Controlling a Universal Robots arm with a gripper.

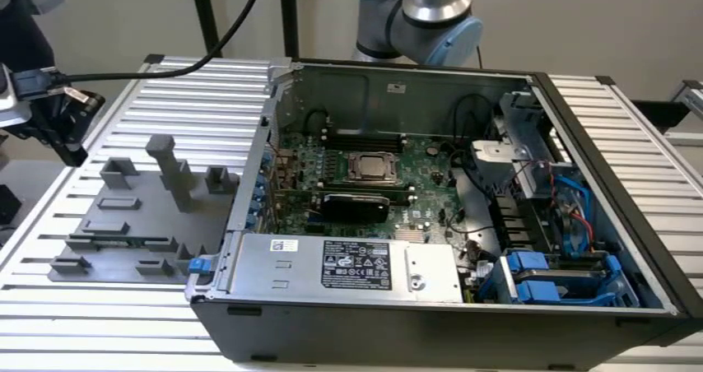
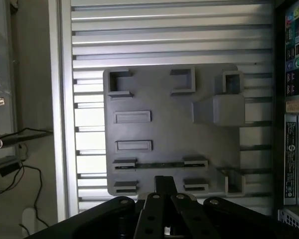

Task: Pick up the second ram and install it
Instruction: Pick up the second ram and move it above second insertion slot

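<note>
The fingers (image 2: 162,185) are hovering closed and empty over the gray fixture (image 2: 164,129), which is sitting near the surface (image 2: 164,45) edge on the exterior view's left. The second ram (image 2: 159,165) is lying on edge in the fixture's brackets, beside the open computer case (image 1: 439,183).

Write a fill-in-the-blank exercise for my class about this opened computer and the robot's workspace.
1. The computer case lies with its side ____, exposing the green motherboard.
2. The gray fixture sits at the exterior view's ____ of the case.
3. The second ram rests in the gray ____, not on the motherboard.
4. The gripper hangs over the fixture, ____ the case.
Missing words: open; left; fixture; outside.
</note>
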